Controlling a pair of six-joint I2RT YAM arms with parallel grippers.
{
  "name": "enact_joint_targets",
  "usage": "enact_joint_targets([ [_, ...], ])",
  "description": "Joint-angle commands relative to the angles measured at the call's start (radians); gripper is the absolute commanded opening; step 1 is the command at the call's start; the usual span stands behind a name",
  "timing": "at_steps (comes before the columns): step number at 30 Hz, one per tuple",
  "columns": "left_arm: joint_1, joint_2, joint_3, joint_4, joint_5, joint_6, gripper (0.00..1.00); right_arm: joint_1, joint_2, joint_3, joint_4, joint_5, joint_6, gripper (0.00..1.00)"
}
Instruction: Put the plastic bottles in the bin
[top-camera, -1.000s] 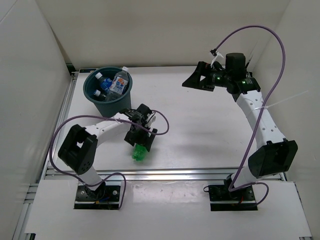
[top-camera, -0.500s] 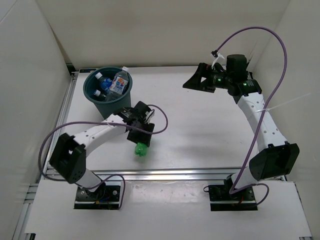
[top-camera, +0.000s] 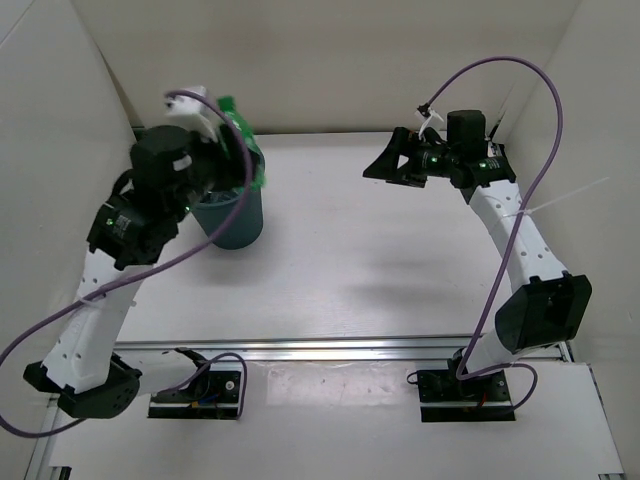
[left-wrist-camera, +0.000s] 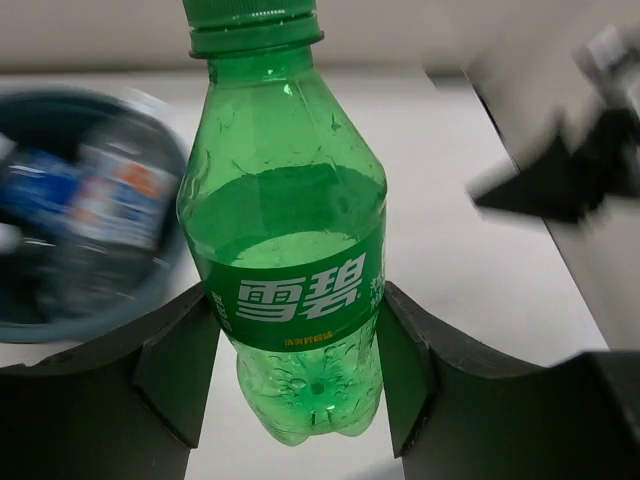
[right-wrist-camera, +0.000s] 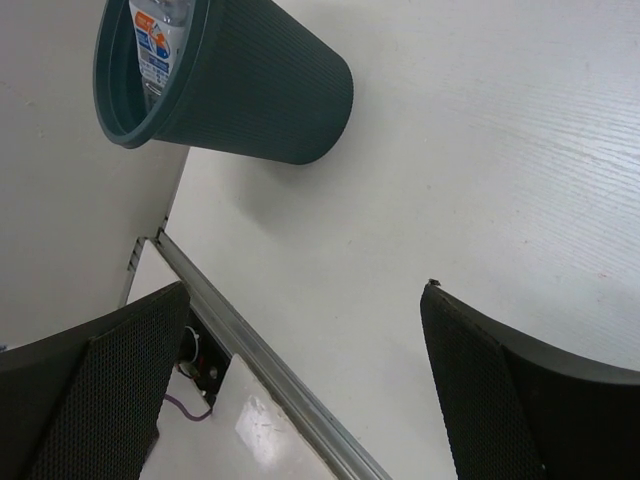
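My left fingers are closed on the green bottle, one pad on each side of its lower body, right at the label band. It hangs in the air well above the table, cap pointing away from my wrist. From overhead it sits close by the rim of the bin. In my own wrist view the bin's mouth lies off to the left and lower, so I judge I am beside the opening, not yet over it. Clear bottles already lie inside (blurred, so I cannot count them here).

The bottle looks empty, so I expect it to be light. Its thin walls would dent if I squeezed harder, and the smooth plastic could slip. The label band seems the best place to hold, since the body is widest there.

My right fingers are spread wide with nothing between them, held over the far side of the table.
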Motion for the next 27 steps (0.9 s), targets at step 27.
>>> enact_joint_targets([
  [27,0.535,0.208,-0.027,0.041,-0.205,-0.065,0.99,-0.004,-0.115,-0.067,-0.02,0.182,0.004,1.0],
])
